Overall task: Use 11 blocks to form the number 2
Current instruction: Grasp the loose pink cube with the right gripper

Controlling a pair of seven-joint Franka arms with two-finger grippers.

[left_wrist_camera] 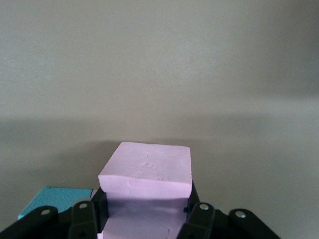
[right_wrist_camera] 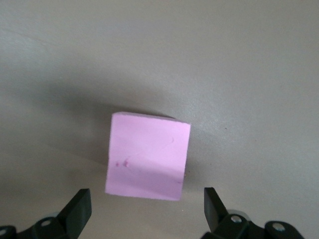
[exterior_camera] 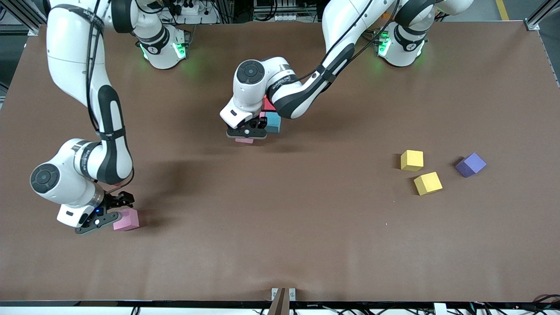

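The left gripper (exterior_camera: 246,133) is clamping a pink block (left_wrist_camera: 147,172) between its jaws, low over the counter (exterior_camera: 306,227) beside the few blocks already laid, a light blue one (exterior_camera: 273,122) and a red one (exterior_camera: 267,104). The right gripper (exterior_camera: 109,211) is hovering, jaws wide apart, over another pink block (right_wrist_camera: 147,156). Early going: most of the number 2 is waiting to be built.
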